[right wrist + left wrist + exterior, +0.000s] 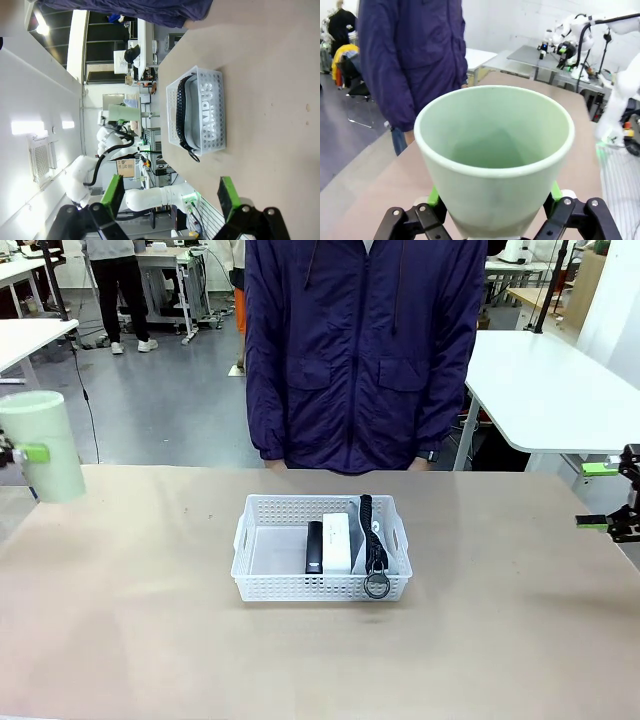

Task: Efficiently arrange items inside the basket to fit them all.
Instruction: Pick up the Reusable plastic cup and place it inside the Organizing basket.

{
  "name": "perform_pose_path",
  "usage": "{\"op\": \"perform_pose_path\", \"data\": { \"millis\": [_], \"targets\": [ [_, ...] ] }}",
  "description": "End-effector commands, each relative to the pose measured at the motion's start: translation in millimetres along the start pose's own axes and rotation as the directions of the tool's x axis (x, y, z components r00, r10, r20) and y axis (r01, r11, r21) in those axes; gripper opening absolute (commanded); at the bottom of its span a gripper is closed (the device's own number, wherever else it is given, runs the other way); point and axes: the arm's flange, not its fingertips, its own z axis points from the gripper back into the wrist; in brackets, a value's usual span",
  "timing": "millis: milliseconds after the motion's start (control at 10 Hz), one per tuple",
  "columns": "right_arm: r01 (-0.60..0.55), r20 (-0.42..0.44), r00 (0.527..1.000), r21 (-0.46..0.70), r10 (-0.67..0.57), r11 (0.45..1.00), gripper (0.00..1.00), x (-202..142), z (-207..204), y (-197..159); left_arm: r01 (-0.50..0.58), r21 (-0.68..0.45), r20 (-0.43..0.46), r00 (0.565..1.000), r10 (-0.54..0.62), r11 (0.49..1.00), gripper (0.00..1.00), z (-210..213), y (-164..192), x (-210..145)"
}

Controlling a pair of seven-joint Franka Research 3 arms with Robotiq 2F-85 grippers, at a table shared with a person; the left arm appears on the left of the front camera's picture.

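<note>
My left gripper (22, 452) is shut on the pale green cup (45, 445), holding it above the table's far left edge. In the left wrist view the cup (495, 150) sits upright between the green pads (434, 196), mouth open and empty. At mid-table the white basket (310, 585) holds the black stapler (314, 546), the white clock (337, 540) and the grey pouch (362, 540), side by side on its right half. The pouch's strap and ring (377, 586) hang over the front rim. My right gripper (610, 495) hovers open at the right edge, empty. The right wrist view shows its gripper (170, 192), the basket (175, 95) and the pouch (210, 112).
A person in a dark blue jacket (365, 350) stands at the far side, just behind the basket. The basket's left half (275, 550) is bare. Other white tables (550, 390) stand behind on the right.
</note>
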Motion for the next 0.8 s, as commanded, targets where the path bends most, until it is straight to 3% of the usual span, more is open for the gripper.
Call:
{"op": "perform_pose_path", "data": {
  "millis": [0,100,300,400,500,600,700],
  "targets": [
    [-0.002,0.003,1.0,0.013,0.002,1.0,1.0,0.1,1.2,4.1,-0.065,-0.038,-0.077,0.995,0.062,0.997,0.31,-3.6,-42.4,39.6],
    [-0.002,0.003,1.0,0.013,0.002,1.0,1.0,0.1,1.2,4.1,-0.035,-0.049,-0.139,0.99,0.027,0.998,0.0,-8.0,-58.1,53.4],
    [-0.002,0.003,1.0,0.013,0.002,1.0,1.0,0.1,1.2,4.1,0.019,-0.087,-0.307,0.951,-0.045,0.996,0.0,-44.6,-86.2,59.6],
    [-0.002,0.003,1.0,0.013,0.002,1.0,1.0,0.1,1.2,4.1,0.084,-0.073,-0.39,0.915,-0.106,0.994,0.31,-70.9,-98.0,59.5],
    [-0.002,0.003,1.0,0.013,0.002,1.0,1.0,0.1,1.2,4.1,0.116,-0.083,-0.427,0.893,-0.14,0.99,0.31,-91.2,-108.7,59.0],
    [-0.002,0.003,1.0,0.013,0.002,1.0,1.0,0.1,1.2,4.1,0.118,-0.112,-0.476,0.865,-0.157,0.987,0.0,-113.2,-117.5,55.9],
    [-0.002,0.003,1.0,0.013,0.002,1.0,1.0,0.1,1.2,4.1,0.103,-0.127,-0.5,0.852,-0.154,0.987,0.31,-130.1,-122.5,53.1]
  ]
}}
